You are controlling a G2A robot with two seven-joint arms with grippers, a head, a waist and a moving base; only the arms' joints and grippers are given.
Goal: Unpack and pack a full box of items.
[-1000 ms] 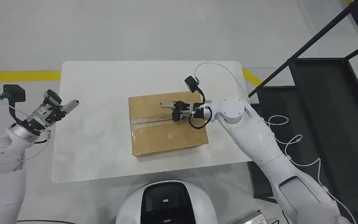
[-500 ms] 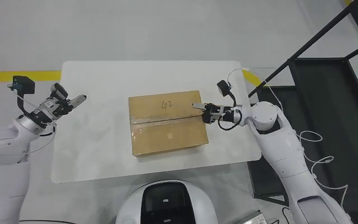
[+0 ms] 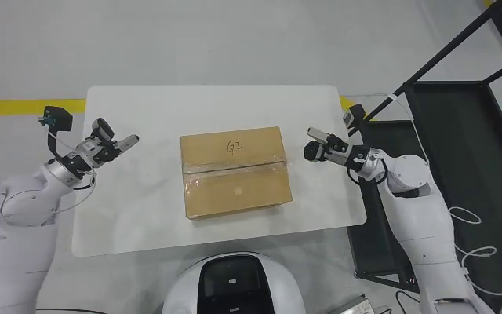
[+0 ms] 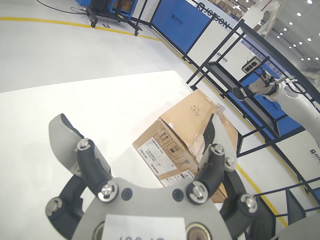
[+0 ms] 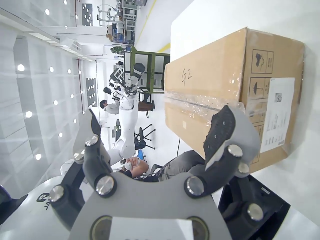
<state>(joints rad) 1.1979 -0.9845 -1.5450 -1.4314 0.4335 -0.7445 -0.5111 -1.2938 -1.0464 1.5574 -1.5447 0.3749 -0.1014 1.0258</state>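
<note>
A closed cardboard box (image 3: 235, 173) sits in the middle of the white table (image 3: 133, 212), with clear tape along its top seam and handwriting on the far flap. My left gripper (image 3: 118, 133) hovers open over the table's left edge, pointing at the box (image 4: 180, 138) from well away, its fingers (image 4: 62, 126) holding nothing. My right gripper (image 3: 311, 143) stands open just off the box's right side, a small gap from it. In the right wrist view the box (image 5: 207, 76) lies close ahead of the empty fingers (image 5: 222, 126).
A black metal rack (image 3: 439, 133) stands right beside the table's right edge, under and behind the right arm. Bare table surface surrounds the box on all sides. A yellow floor line (image 3: 39, 104) runs past the table's left.
My right gripper has pulled back rightward from above the box's taped seam to beyond its right edge. My left gripper has moved rightward toward the table.
</note>
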